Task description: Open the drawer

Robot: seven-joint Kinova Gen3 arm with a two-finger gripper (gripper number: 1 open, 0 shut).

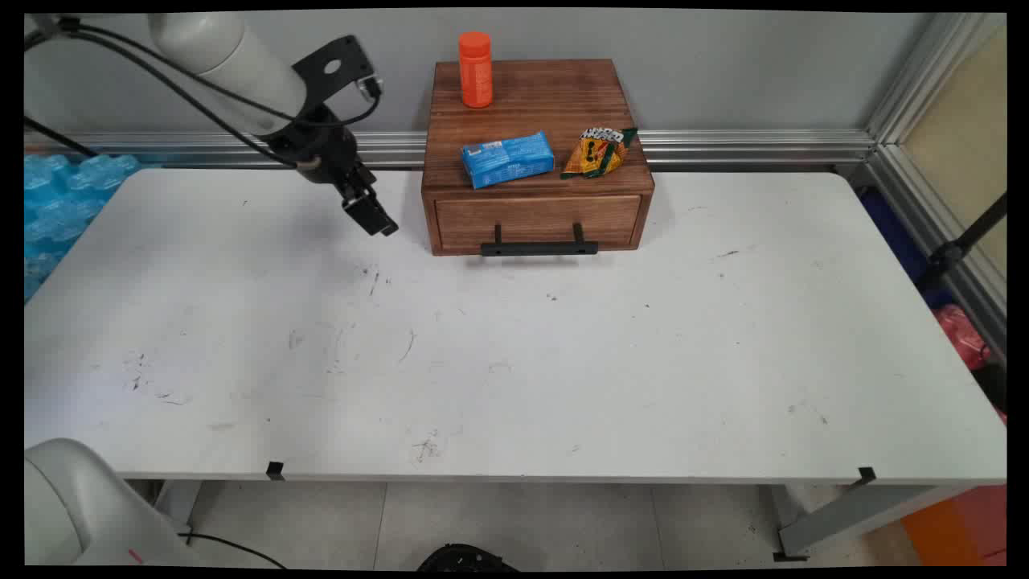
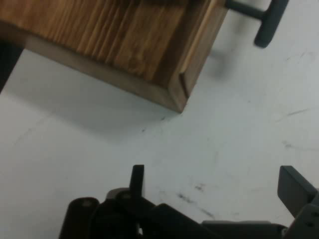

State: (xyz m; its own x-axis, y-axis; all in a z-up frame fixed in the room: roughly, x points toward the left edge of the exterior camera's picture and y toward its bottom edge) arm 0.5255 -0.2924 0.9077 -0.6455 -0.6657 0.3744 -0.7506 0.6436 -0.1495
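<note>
Main view: the gripper (image 1: 371, 215) hangs empty, fingers apart, above the table (image 1: 514, 362) just left of the wooden drawer box (image 1: 537, 161). The drawer is closed; bottle (image 1: 475, 69), blue packet (image 1: 507, 159) and snack bag (image 1: 599, 151) rest on top.

White table (image 1: 514, 362), scuffed; wooden drawer box (image 1: 537, 153) standing at its far edge.

White cylindrical arm link (image 1: 221, 60) with black cables (image 1: 145, 68) draped along it. A black bracket plate (image 1: 334, 60) with a round hole is mounted at the wrist. The black two-finger gripper (image 1: 371, 215) is built of linkage bars.
</note>
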